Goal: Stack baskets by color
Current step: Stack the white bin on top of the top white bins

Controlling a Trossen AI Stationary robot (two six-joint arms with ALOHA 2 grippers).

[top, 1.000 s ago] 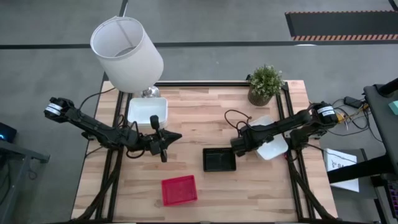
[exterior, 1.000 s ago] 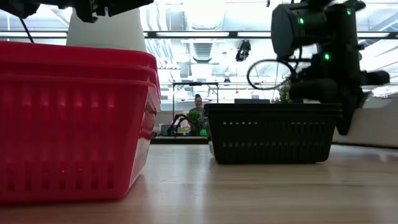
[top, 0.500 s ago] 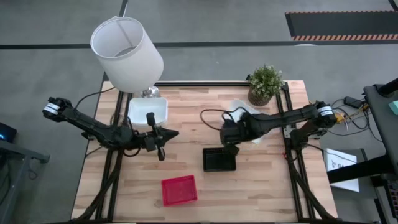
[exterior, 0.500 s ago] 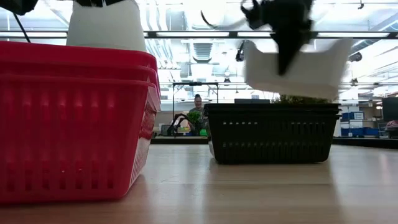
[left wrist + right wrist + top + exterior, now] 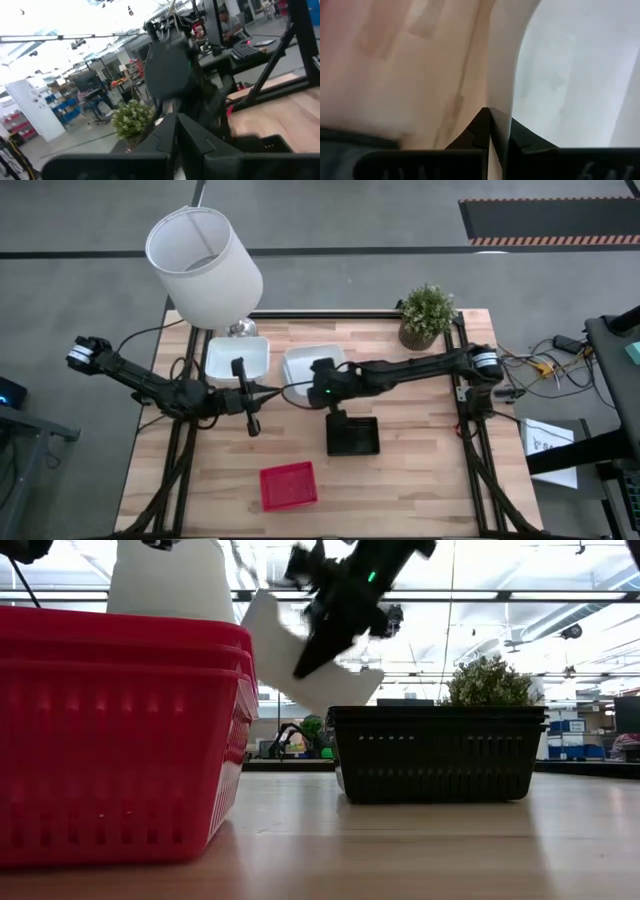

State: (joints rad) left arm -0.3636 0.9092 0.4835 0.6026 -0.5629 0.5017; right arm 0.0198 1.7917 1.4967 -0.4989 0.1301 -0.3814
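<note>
The right gripper (image 5: pixel 322 377) pinches the rim of a smooth white rectangular plastic basket (image 5: pixel 303 364), carried tilted above the table. The left gripper (image 5: pixel 247 390) (fingers pressed together, empty) hovers beside another white basket (image 5: pixel 236 358).

The right gripper's (image 5: pixel 490 125) two dark fingers pinch the thin rim of a smooth white plastic basket (image 5: pixel 570 75) above the pale wooden tabletop (image 5: pixel 410 65).
</note>
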